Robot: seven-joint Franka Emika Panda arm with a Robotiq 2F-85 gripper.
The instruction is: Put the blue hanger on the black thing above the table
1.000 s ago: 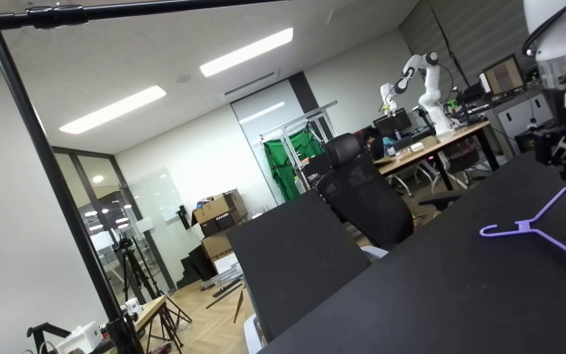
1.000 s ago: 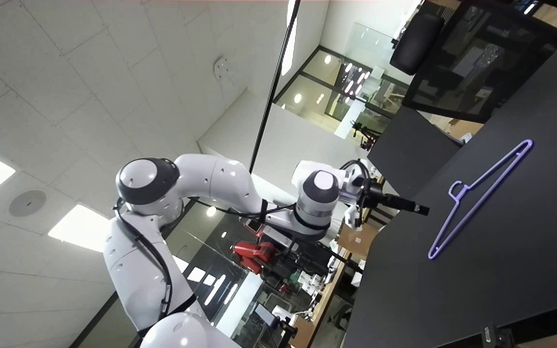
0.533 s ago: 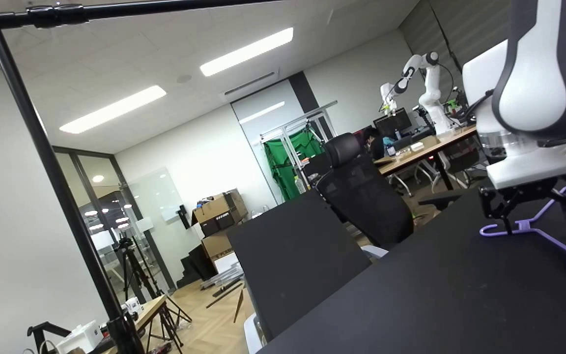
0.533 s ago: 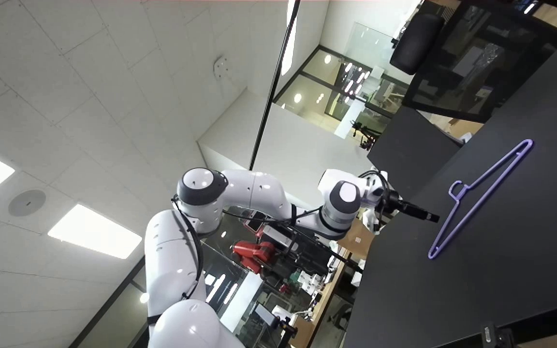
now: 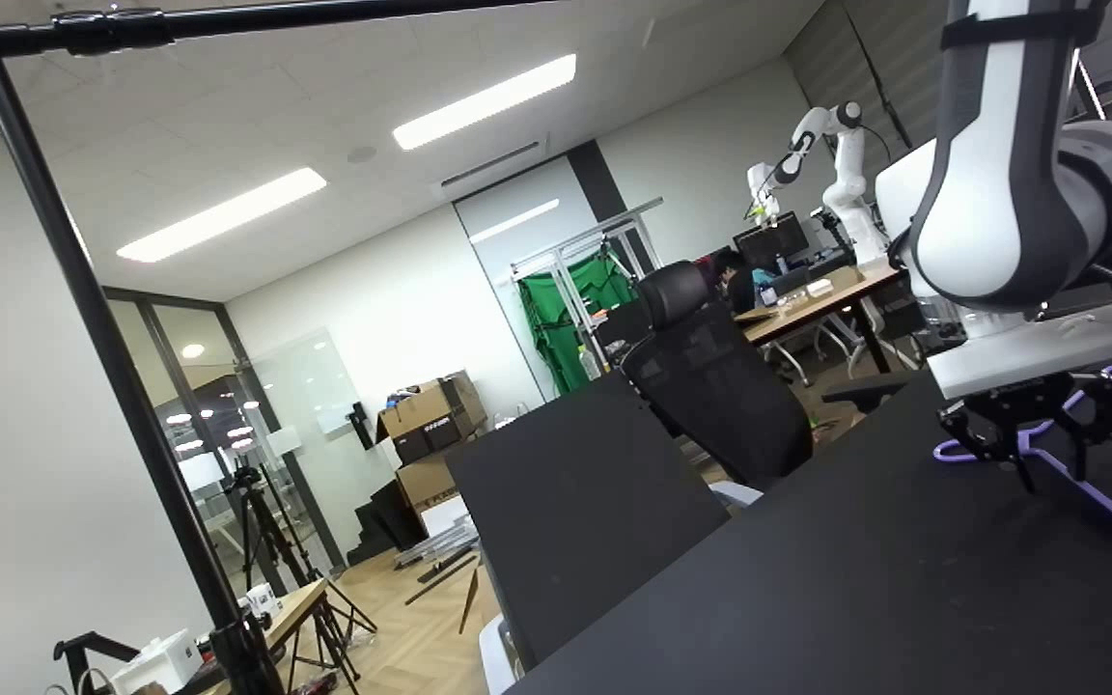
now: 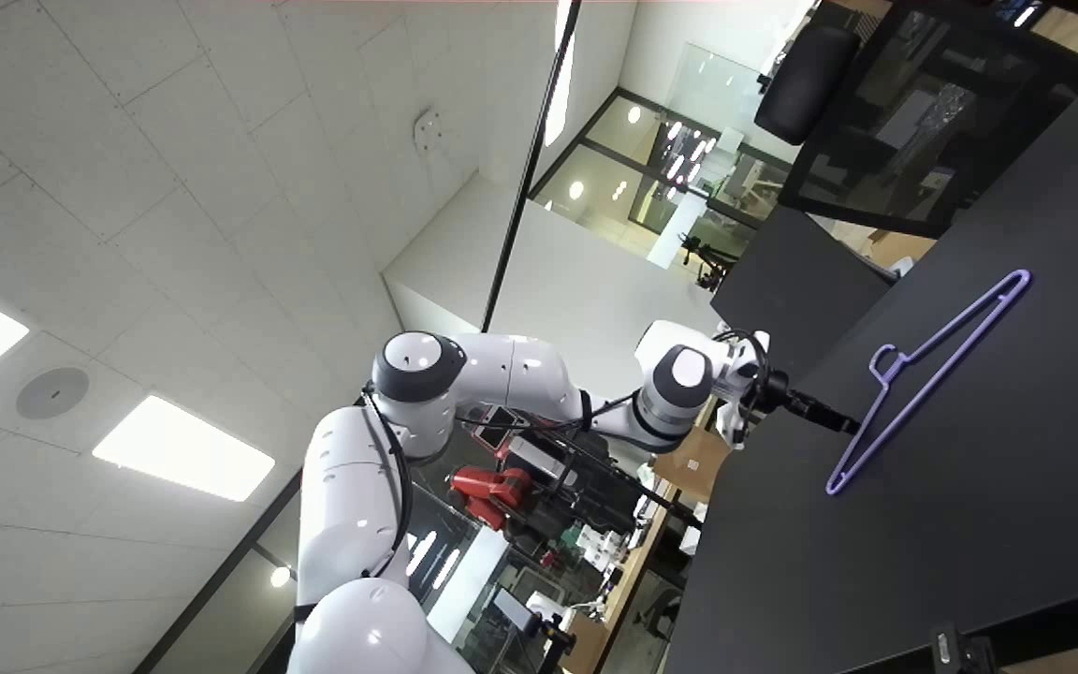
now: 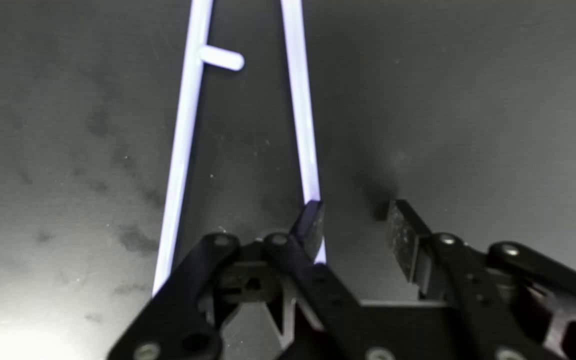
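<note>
Black tabletop under purple hanger (jaws half parted, gripping nothing); mesh chair, stacked cartons beyond.

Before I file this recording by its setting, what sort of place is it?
Most likely a robotics lab. In an exterior view, a white robot arm stands in the background, along with a black tripod; in an exterior view, what looks like a red robot arm shows too.
</note>
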